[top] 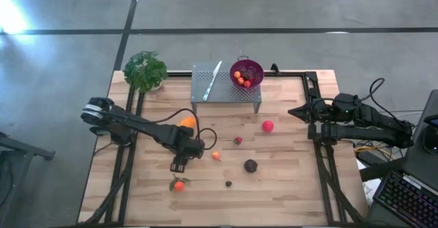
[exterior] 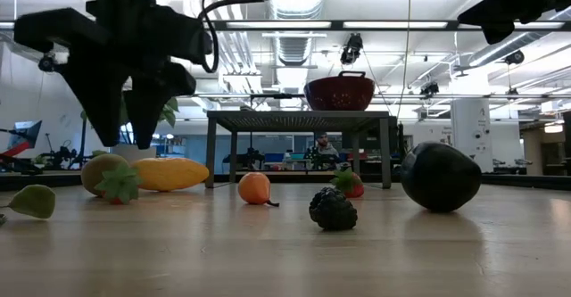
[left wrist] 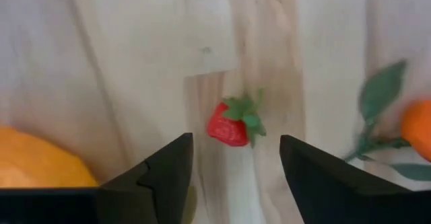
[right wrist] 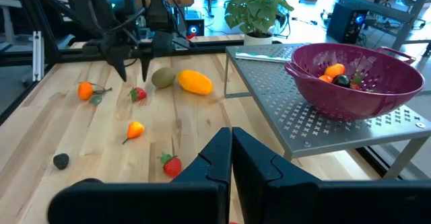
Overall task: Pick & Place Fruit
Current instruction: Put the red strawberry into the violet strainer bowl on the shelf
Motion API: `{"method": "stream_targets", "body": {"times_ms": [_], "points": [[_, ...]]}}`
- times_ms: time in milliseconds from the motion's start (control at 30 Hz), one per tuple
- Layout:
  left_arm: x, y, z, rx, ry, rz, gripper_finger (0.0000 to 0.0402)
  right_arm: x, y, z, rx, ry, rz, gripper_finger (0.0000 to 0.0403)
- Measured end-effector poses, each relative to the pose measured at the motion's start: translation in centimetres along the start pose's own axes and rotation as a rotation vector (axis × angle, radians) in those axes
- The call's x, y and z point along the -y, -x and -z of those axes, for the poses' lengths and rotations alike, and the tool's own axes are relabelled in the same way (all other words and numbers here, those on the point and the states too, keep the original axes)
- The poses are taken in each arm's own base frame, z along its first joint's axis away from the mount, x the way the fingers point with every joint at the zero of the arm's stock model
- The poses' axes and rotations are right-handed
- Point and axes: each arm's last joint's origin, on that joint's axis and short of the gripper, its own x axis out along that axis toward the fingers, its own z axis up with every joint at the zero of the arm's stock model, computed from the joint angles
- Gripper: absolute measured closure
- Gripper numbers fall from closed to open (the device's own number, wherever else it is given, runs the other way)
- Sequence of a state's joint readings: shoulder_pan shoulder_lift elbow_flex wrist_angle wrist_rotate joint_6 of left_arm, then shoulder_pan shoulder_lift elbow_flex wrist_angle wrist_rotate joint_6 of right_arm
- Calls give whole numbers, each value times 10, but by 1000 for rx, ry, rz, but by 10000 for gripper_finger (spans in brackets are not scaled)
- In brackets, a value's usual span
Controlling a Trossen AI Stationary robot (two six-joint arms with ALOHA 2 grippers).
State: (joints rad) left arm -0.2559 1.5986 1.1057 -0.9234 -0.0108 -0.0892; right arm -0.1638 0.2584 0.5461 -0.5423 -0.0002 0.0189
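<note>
Fruit lies scattered across the wooden table [top: 287, 187] as the left gripper [top: 179, 163] hangs over a small strawberry [left wrist: 232, 124], jaws parted and holding nothing. In the left wrist view the berry sits roughly centred between the two fingers. Losing that alignment looks like the main risk: a descent off centre could land a fingertip on it, or a closing finger could flick so light a piece aside. Neighbours crowd the spot. A stemmed orange fruit [top: 178, 185] with loose green leaves lies just beside the berry, an olive-green fruit [right wrist: 163, 78] close on the other side and the elongated orange fruit [top: 187, 122] beyond that; any of them could be nudged. Further right rest a small orange piece [top: 216, 155], a tiny dark berry [top: 228, 183], a second strawberry [top: 238, 140], a dark purple ball [top: 250, 166] and a red ball [top: 267, 126]. The purple colander [top: 246, 71], already holding several pieces, stands on a raised perforated metal stand [top: 226, 91], so carried fruit must clear that edge. At the right edge, the right gripper [top: 295, 111] waits clenched and empty.
</note>
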Motion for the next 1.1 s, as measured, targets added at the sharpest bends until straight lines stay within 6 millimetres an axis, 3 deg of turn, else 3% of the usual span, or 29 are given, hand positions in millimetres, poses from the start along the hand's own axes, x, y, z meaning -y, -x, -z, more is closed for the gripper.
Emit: {"method": "stream_targets", "body": {"times_ms": [500, 1100], "points": [[3, -26, 10, 32, -109, 31, 177, 0, 0, 0, 0, 0, 0, 394], [1, -53, 24, 78, -121, 29, 190, 0, 0, 0, 0, 0, 0, 394]]}}
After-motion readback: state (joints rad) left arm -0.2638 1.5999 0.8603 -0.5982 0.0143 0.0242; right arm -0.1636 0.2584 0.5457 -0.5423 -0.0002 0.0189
